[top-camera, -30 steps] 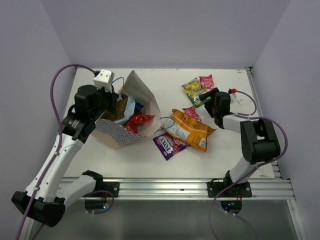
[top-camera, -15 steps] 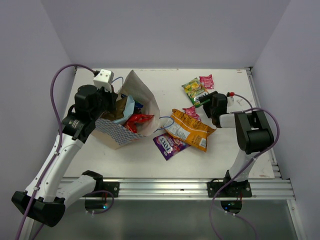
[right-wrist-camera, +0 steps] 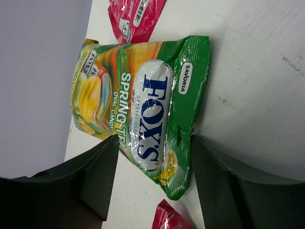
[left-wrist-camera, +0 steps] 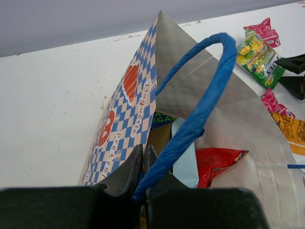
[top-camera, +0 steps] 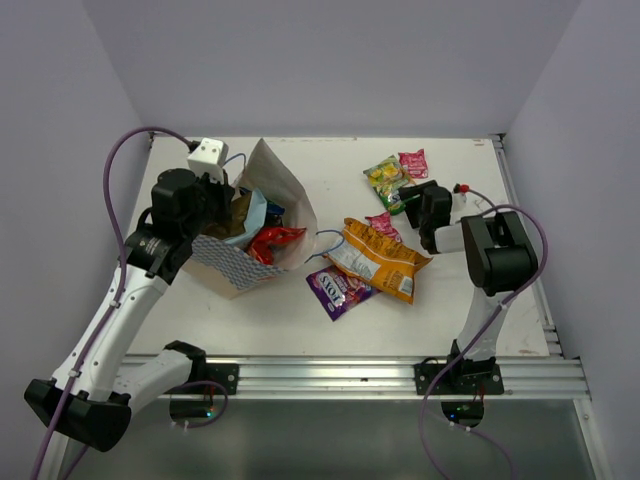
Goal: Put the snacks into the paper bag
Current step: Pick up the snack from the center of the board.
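Left tool is clamping the paper bag rim to keep it gaping, while the released right tool is straddling, apparently untouched, the green Fox's candy pack on the surface.

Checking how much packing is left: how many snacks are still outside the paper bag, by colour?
Outside the bag:
pink pack: 2
green pack: 1
orange bag: 1
purple pack: 1
Total: 5
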Robot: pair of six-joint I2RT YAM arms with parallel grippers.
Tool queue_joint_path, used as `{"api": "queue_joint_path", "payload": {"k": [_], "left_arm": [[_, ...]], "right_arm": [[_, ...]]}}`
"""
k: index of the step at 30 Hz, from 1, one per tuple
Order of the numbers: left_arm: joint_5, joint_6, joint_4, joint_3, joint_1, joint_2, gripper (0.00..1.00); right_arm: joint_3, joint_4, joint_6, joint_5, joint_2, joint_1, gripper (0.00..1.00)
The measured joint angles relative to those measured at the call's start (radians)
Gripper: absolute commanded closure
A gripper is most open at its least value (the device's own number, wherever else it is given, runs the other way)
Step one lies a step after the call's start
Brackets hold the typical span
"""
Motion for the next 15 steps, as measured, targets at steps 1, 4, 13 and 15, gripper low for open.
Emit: {"api": "queue_joint_path", "payload": {"k": [1,4,13,15], "left_arm": [[-0.001,0.0,0.0,0.0,0.0,0.0,1.0],[-0.001,0.0,0.0,0.0,0.0,0.0,1.0],[-0.005,0.001,0.0,0.0,0.0,0.002,1.0],[-0.006,0.001,0.0,0.0,0.0,0.003,1.0]], "right_arm": [[0.002,0.005,0.003,0.004,0.005,0.0,0.37],[0.008,0.03,0.013,0.016,0.028,0.0,0.46],[0.018,0.093,0.032,0.016,0.1,-0.004,0.94],[0.016,0.098,0.031,0.016,0.105,-0.004,1.0]]}}
